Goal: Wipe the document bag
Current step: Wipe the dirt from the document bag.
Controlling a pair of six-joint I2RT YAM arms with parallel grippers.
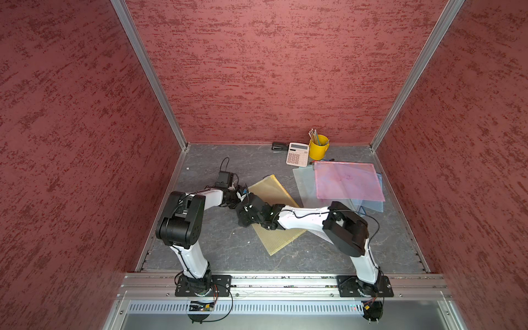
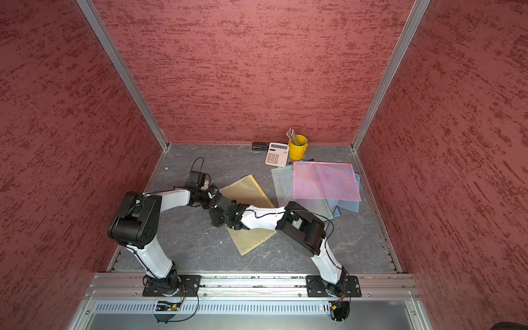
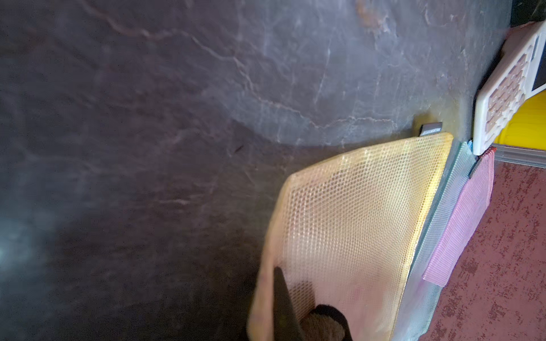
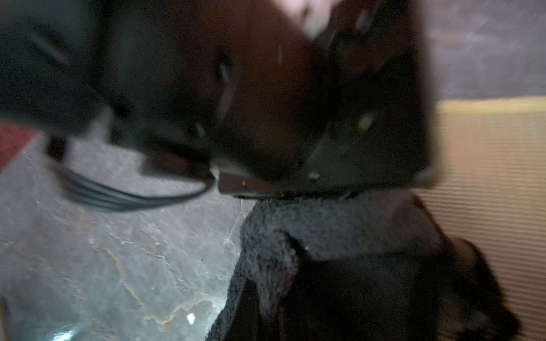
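The document bag [image 1: 275,192] is a yellow mesh pouch lying slantwise mid-table, seen in both top views [image 2: 249,191] and in the left wrist view [image 3: 354,221]. My left gripper [image 1: 242,195] is shut, and its dark fingertips [image 3: 280,295] rest on the bag beside its long edge. My right gripper [image 1: 245,219] is shut on a dark grey cloth [image 4: 295,236] at the bag's left edge, just in front of the left gripper. The cloth hides the right gripper's fingers. The right forearm [image 1: 303,218] crosses over the bag's middle.
A pile of pink and clear document bags [image 1: 348,181] lies at the back right. Behind it stand a calculator [image 1: 297,154], a yellow cup of pencils [image 1: 318,148] and a black stapler [image 1: 279,146]. Red walls close in three sides.
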